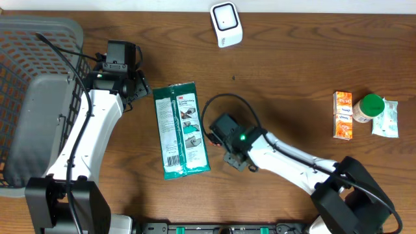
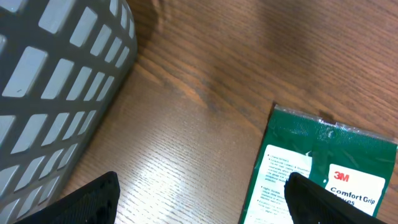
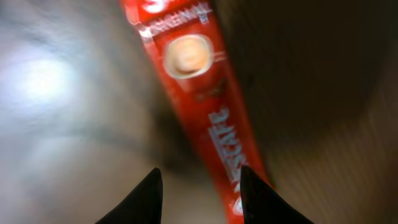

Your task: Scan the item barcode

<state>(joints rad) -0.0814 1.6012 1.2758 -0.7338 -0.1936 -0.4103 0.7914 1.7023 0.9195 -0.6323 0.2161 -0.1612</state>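
Beyond the right fingers (image 3: pixel 134 202), blurred sachet (image 3: pixel 193 81)

The overhead camera looks straight down on the table (image 1: pixel 292 78) from well above. The left wrist camera faces down at close range onto the wood between basket (image 2: pixel 56 81) and green packet (image 2: pixel 323 168), both shared with the overhead view. The right wrist camera sits blurringly close to a red sachet (image 3: pixel 199 93).
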